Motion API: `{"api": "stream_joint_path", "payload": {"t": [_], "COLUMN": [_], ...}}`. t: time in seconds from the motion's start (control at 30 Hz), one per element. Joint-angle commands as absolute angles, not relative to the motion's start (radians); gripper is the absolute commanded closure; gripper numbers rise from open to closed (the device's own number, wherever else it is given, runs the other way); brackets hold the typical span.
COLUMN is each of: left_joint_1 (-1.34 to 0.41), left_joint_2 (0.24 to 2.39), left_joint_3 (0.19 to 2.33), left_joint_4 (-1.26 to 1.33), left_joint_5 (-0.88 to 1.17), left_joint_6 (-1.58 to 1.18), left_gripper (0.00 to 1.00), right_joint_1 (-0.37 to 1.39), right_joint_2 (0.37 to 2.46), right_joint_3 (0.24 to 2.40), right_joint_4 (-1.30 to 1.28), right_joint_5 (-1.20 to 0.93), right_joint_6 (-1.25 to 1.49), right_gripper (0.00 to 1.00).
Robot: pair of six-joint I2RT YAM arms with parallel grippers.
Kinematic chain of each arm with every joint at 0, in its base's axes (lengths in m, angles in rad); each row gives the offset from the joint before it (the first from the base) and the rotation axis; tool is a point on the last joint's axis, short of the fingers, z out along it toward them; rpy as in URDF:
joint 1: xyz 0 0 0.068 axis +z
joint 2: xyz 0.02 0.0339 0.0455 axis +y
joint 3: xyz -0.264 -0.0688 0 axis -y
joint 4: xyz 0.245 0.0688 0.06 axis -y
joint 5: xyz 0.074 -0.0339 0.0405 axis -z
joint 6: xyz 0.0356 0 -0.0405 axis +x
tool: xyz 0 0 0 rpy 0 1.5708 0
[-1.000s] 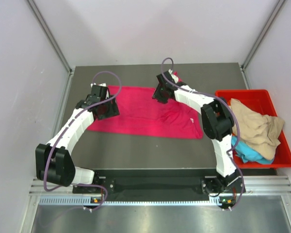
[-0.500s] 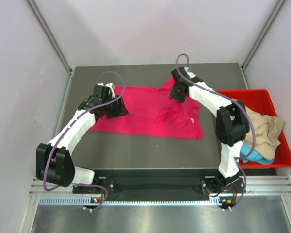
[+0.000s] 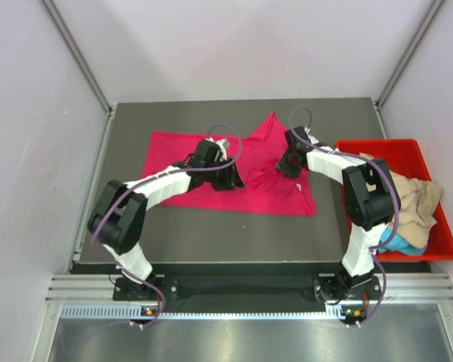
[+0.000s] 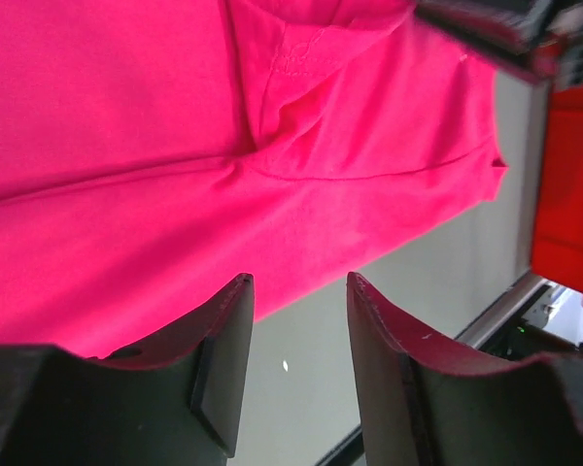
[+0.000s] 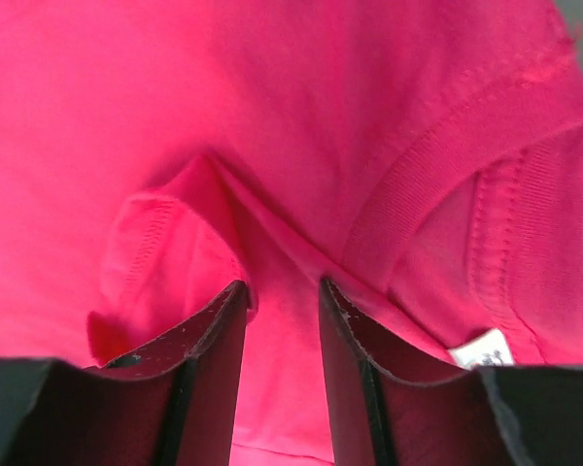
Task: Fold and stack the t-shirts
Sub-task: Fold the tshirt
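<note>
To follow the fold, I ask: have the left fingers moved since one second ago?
Yes. The left fingers have moved right over the pink shirt, away from the table's left edge and closer to the red bin.

Both arms low, converging inward; left tool [image 4: 296, 291] jaws parted; right tool [image 5: 282, 291] narrower

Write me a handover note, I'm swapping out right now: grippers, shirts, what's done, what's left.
Left gripper: open, over the near edge of the pink t-shirt, gripping nothing.
Right gripper: part open just above a fold of it near the collar.
Pink t-shirt lies rumpled on the table; tan t-shirt and turquoise t-shirt sit in the red bin.
Done: nothing folded or stacked.
Left: all folding and stacking.
</note>
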State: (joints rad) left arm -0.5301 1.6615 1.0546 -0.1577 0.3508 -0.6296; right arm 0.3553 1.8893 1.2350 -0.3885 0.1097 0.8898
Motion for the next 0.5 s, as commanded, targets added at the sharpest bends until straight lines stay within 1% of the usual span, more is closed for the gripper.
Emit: {"api": "stream_joint_path", "payload": {"t": [0.0, 0.23, 0.47], "left_joint_1": [-0.557, -0.583, -0.6], "left_joint_2": [1.719, 1.857, 1.924], "left_joint_3": [1.121, 1.193, 1.233], "left_joint_4": [-0.025, 0.041, 0.048], "left_joint_5": [0.36, 0.361, 0.348], "left_joint_6": [-0.669, -0.713, -0.718], "left_gripper": [0.52, 0.52, 0.53], "right_joint_1": [0.344, 0.342, 0.339], "right_joint_2": [1.835, 1.856, 1.914], "right_joint_3": [1.233, 1.224, 1.256], "right_joint_4": [-0.209, -0.187, -0.155], "right_joint_5": [0.071, 0.035, 0.02], "right_joint_6": [0.905, 0.928, 0.927], "right_gripper": [0.63, 0.63, 0.63]}}
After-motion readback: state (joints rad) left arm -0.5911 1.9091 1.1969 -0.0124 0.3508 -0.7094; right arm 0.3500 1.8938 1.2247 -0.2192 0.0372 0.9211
